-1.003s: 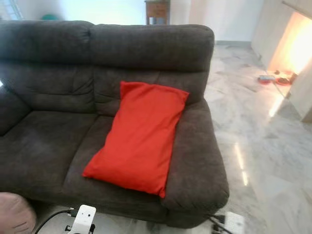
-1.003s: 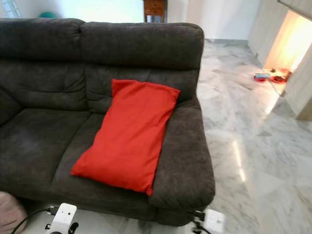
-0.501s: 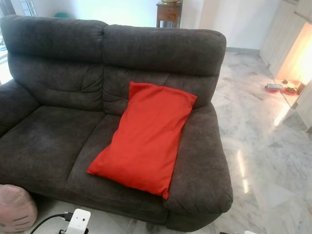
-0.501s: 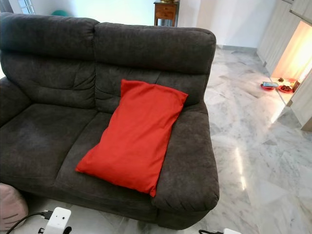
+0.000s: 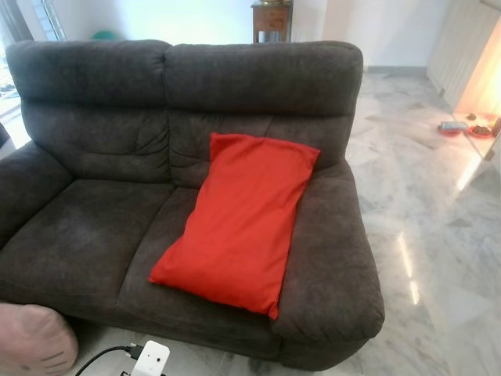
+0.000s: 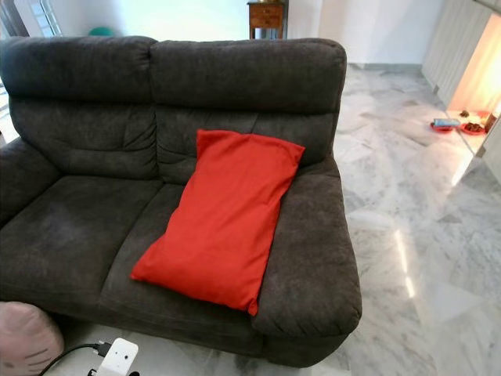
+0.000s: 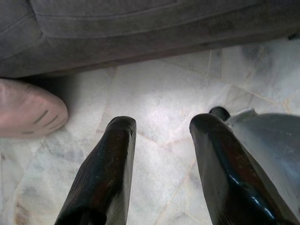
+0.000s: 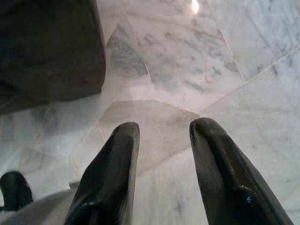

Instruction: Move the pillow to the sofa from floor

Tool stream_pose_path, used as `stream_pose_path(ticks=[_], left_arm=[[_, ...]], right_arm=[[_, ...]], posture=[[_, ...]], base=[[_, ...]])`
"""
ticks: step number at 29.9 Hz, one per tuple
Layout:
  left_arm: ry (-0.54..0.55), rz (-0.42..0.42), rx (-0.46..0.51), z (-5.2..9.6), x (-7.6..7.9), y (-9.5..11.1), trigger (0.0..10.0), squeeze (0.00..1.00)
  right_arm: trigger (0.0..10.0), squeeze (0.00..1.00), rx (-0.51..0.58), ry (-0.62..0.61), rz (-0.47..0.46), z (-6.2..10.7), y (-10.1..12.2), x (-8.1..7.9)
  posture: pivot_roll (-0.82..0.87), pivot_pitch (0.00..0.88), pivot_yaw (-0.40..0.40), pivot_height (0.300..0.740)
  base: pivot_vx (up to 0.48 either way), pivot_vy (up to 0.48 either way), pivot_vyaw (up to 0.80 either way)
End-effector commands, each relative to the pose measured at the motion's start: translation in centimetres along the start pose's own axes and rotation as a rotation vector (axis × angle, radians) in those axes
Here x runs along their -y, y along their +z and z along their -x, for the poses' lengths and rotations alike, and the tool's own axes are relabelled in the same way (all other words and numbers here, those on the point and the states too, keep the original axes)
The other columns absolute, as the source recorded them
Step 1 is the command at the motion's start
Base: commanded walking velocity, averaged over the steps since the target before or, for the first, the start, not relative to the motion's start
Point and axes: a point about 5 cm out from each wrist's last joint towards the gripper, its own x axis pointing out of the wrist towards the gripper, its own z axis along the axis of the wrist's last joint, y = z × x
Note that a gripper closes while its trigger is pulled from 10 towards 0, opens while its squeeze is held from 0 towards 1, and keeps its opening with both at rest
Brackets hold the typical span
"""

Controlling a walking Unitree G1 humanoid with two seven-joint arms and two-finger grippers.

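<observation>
A red pillow (image 5: 239, 222) lies on the right seat of the dark grey sofa (image 5: 86, 227), its top edge leaning against the backrest. My left gripper (image 7: 159, 124) hangs open over the marble floor by the sofa's base, with nothing between its fingers. My right gripper (image 8: 161, 129) is also open and empty, pointing down at the marble floor beside the sofa's corner.
A pink round cushion (image 5: 35, 341) sits on the floor at the sofa's front left. A white part of my left gripper with a black cable (image 5: 149, 360) shows in front. Open marble floor (image 5: 438, 258) stretches to the right. A wooden side table (image 5: 272, 16) stands behind the sofa.
The camera has shifted back and to the left, so more of the sofa's left side and the pink cushion show. The pillow and sofa have not moved.
</observation>
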Motion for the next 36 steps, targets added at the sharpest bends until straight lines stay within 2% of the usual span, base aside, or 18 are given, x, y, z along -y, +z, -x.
stream_pose_path(ticks=[1,5,12,15,16,22,25,31,36], left_arm=[[0.023,0.020,0.009,-0.2,-0.7,0.6,10.0,0.00],[0.065,0.041,0.011,-0.4,-1.6,1.1,10.0,0.00],[0.072,0.066,-0.017,-0.3,-1.8,0.6,10.0,0.00],[0.049,0.033,-0.019,-0.2,-1.4,0.4,10.0,0.00],[0.049,0.033,-0.019,-0.2,-1.4,0.4,10.0,0.00],[0.061,0.056,-0.016,-0.2,-1.3,0.3,10.0,0.00],[0.054,0.052,-0.006,-0.2,-1.1,0.6,10.0,0.00],[0.042,0.037,-0.006,-0.2,-1.2,0.6,10.0,0.00],[0.050,0.046,0.011,-0.4,-1.3,1.2,10.0,0.00]], right_arm=[[10.0,0.00,0.001,0.051,0.052,-0.1,0.3,-0.5],[10.0,0.00,-0.004,0.072,0.079,-0.3,0.8,0.0],[10.0,0.00,0.000,0.025,0.045,0.0,1.0,2.2],[10.0,0.00,-0.010,0.002,-0.002,0.6,0.1,3.2],[10.0,0.00,-0.010,0.002,-0.002,0.6,0.1,3.2],[10.0,0.00,-0.049,-0.020,-0.022,1.9,-1.6,5.7],[10.0,0.00,0.011,0.056,-0.009,-0.4,0.6,-2.0],[10.0,0.00,0.005,0.066,-0.037,-0.3,0.2,-2.9],[10.0,0.00,0.020,0.072,-0.040,-0.4,0.6,-2.4]], posture=[[-0.03,0.000,0.002,0.740],[-0.02,0.000,-0.036,0.740],[-0.03,0.000,0.006,0.740],[-0.02,0.000,0.020,0.740],[-0.02,0.000,0.020,0.740],[-0.02,0.000,0.019,0.740],[-0.03,0.000,0.033,0.740],[-0.04,0.000,0.048,0.740],[-0.05,0.000,0.045,0.740]], base=[[0.000,0.000,0.00],[0.000,0.000,0.00],[0.000,0.000,0.00],[0.000,0.000,0.00],[0.000,0.000,0.00],[0.000,0.000,0.00],[0.000,0.000,0.00],[0.000,0.000,0.00],[0.000,0.000,0.00]])
